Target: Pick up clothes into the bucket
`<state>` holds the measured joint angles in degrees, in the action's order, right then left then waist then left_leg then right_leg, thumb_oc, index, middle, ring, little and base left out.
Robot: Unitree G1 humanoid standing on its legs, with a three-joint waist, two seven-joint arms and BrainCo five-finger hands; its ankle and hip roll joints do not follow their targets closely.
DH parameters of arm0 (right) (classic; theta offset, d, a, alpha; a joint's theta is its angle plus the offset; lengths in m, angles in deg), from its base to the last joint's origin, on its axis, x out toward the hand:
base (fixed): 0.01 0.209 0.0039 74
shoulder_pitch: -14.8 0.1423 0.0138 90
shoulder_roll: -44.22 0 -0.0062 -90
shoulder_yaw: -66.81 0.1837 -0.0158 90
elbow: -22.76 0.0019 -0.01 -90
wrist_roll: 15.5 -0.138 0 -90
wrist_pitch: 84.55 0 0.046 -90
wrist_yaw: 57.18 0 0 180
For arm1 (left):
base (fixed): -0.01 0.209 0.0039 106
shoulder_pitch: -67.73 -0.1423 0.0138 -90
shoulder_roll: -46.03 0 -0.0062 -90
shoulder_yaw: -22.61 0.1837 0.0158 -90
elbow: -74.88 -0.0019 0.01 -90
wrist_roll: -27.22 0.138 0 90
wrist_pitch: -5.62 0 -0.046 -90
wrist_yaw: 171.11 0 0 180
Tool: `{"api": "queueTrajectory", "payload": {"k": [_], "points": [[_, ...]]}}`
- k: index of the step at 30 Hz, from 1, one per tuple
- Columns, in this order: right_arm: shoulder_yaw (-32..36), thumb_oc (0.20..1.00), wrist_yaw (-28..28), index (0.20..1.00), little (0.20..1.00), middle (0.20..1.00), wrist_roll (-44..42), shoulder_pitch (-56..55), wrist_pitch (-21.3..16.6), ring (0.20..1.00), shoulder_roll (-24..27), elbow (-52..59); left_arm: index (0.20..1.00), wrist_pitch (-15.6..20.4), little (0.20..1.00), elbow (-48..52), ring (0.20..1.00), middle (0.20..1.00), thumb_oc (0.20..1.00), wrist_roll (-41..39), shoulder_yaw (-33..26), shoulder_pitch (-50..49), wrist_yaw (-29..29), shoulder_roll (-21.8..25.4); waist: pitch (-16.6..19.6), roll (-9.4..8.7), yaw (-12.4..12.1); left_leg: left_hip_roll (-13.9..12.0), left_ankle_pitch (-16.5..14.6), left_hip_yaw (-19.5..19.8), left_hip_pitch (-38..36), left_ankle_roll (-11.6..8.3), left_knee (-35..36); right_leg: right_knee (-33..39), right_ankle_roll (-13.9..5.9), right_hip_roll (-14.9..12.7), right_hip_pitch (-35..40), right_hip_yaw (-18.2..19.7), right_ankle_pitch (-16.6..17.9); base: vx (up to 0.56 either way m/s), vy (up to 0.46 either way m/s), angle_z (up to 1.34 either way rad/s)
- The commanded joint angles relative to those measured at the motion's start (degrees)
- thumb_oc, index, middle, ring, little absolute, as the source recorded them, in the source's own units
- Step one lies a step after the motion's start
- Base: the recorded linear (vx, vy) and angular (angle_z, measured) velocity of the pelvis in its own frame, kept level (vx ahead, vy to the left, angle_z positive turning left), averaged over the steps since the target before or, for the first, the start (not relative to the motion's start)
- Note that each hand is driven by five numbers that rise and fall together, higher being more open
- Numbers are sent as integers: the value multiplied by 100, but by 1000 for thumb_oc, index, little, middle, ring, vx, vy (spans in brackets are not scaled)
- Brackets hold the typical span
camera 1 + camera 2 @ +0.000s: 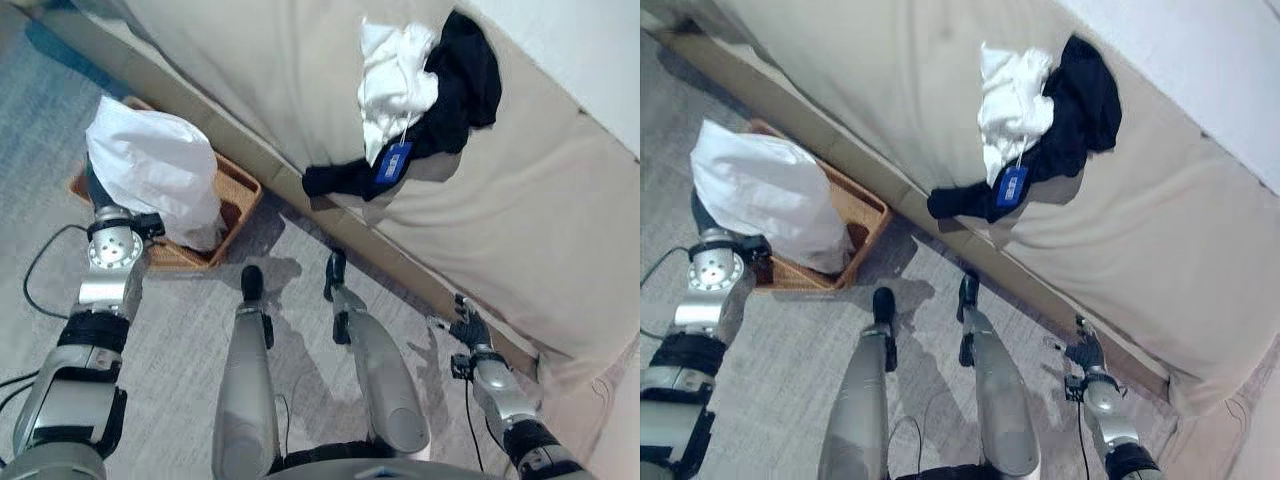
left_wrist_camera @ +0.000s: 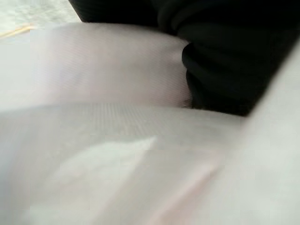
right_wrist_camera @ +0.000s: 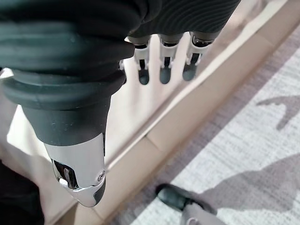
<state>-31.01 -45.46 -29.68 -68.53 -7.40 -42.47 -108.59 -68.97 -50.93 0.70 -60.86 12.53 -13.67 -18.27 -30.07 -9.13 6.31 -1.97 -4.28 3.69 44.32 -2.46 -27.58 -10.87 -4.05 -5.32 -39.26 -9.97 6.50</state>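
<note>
A large white garment (image 1: 155, 170) hangs bunched over a brown wicker basket (image 1: 243, 190) on the floor at the left. My left hand (image 1: 97, 192) reaches into it from below, and the cloth (image 2: 117, 140) covers its fingers. On the beige bed lie a crumpled white garment (image 1: 395, 75) and a black garment (image 1: 462, 80) with a blue tag (image 1: 393, 160). They overlap near the bed's edge. My right hand (image 1: 468, 328) hangs low at the right beside the bed's base, its fingers (image 3: 161, 70) straight and holding nothing.
The beige bed (image 1: 540, 220) runs diagonally across the view, with a tan base board (image 1: 400, 262) along its lower edge. Grey carpet (image 1: 300, 260) lies under the basket and beside the bed. A pale wall (image 1: 590, 50) stands behind the bed.
</note>
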Motion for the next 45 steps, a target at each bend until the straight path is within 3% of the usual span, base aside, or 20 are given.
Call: {"api": "queueTrajectory", "payload": {"k": [1,3,4,12,13,19,27,28,30,31,32,33,35,36,40,43,44,45], "points": [[-258,1000,277,1000,1000,1000,-270,-28,-329,1000,354,343,200,343,200,90,200,200,200,160,-47,420,-239,501,28,-377,47,130,167,245,73,5,85,-320,-323,-256,119,22,-281,-40,4,3],[-275,1000,313,1000,1000,1000,-289,-24,-362,1000,355,412,200,344,200,57,200,200,200,153,-20,502,-285,504,28,-404,68,125,171,254,222,1,52,-303,-328,-245,-9,14,-252,29,-8,-2],[-312,1000,358,1000,1000,1000,-348,-36,-420,1000,361,529,200,310,200,-108,200,200,200,134,13,605,-360,518,28,-456,92,65,-39,317,332,-21,-39,-288,-393,-160,-86,22,-343,68,-15,-4],[-425,1000,589,1000,1000,1000,-493,-28,-559,1000,306,807,200,268,200,-824,200,200,200,-439,-52,997,-532,380,28,-692,237,-28,-106,377,918,-49,-195,80,-432,-10,-503,-38,-96,13,-7,-1],[-461,1000,638,1000,1000,1000,-478,-6,-551,1000,307,839,1000,164,1000,-1071,1000,1000,1000,-518,-121,1014,-567,336,28,-722,253,-45,-130,374,954,-48,-214,187,-442,24,-513,-37,-39,22,6,-6],[-546,1000,721,1000,1000,1000,-540,109,-468,1000,359,917,1000,-51,1000,-1540,1000,1000,1000,-766,-251,1063,-625,159,28,-721,277,-80,-155,318,915,-54,-205,416,-442,96,-442,-5,44,17,9,-7],[-528,1000,748,1000,1000,1000,-717,296,-462,1000,477,1414,1000,-270,1000,-1786,1000,1000,1000,-974,-886,364,-769,-188,28,-556,221,-51,-76,169,561,-72,106,515,-408,67,-220,70,46,-10,8,-4],[-436,1000,810,1000,1000,1000,-685,330,-475,1000,469,1574,1000,-259,1000,-1660,1000,1000,1000,-958,-1089,79,-856,-302,28,-533,225,22,161,93,627,-56,197,539,-368,-28,-300,36,181,-81,-8,2],[-319,1000,841,1000,1000,1000,-793,310,-540,1000,400,1743,1000,-269,1000,-1557,1000,1000,1000,-866,-1292,-297,-959,-455,28,-454,180,29,190,65,484,-57,312,550,-367,-49,-201,34,168,-5,-15,4],[-337,1000,841,1000,1000,1000,-792,288,-534,1000,404,1740,1000,-276,1000,-1551,1000,1000,1000,-860,-1298,-333,-967,-465,28,-422,153,-18,7,119,344,-78,308,538,-407,9,-73,64,35,0,0,0],[-235,1000,884,1000,1000,1000,-816,341,-574,1000,370,1861,1000,-388,1000,-1726,1000,1000,1000,-640,-1427,-525,-1030,-552,28,-392,140,36,234,40,279,-58,432,544,-368,-81,-64,37,141,2,-14,-5],[-239,1000,885,1000,1000,1000,-816,336,-572,1000,373,1864,1000,-388,1000,-1723,1000,1000,1000,-637,-1431,-532,-1031,-556,28,-395,142,37,237,36,264,-58,446,547,-368,-83,-55,40,140,-63,-30,-5],[-137,1000,908,1000,1000,1000,-783,351,-607,1000,432,2115,1000,-459,1000,-1553,1000,1000,1000,-214,-1455,-877,-1144,-741,28,-297,72,52,265,12,73,-52,557,530,-362,-109,89,41,90,18,-25,-4],[57,1000,1040,1000,1000,1000,-677,441,-708,1000,504,2422,1000,-592,1000,-1487,1000,1000,1000,398,-1376,-1241,-1262,-923,28,-143,-19,69,307,-24,-184,-48,729,444,-349,-163,228,54,7,0,0,0],[248,1000,1251,1000,1000,1000,-113,579,-769,1000,731,2914,1000,-694,1000,-1528,1000,1000,1000,936,-1212,-1542,-1234,-1195,28,71,-122,109,365,-56,-551,-33,966,256,-328,-240,410,80,-129,29,5,-2],[526,1000,1698,1000,1000,1000,655,920,-734,1000,1037,3225,1000,-639,1000,-1037,1000,1000,1000,1730,-597,-1928,-1061,-1548,28,355,-253,161,468,-56,-974,-26,1319,59,-316,-328,593,66,-292,43,-1,12],[577,1000,1827,1000,1000,1000,925,1229,-622,1000,1198,3143,1000,-483,1000,-845,1000,1000,1000,1888,-155,-2000,-752,-1734,28,524,-316,195,537,-37,-1188,-18,1493,-74,-306,-381,683,37,-383,41,-13,18],[577,1000,1829,1000,1000,1000,925,1227,-622,1000,1202,3143,1000,-483,1000,-843,1000,1000,1000,1889,-154,-2002,-753,-1738,28,528,-314,195,540,-34,-1195,-18,1501,-75,-306,-382,687,34,-386,54,-47,18]]}}
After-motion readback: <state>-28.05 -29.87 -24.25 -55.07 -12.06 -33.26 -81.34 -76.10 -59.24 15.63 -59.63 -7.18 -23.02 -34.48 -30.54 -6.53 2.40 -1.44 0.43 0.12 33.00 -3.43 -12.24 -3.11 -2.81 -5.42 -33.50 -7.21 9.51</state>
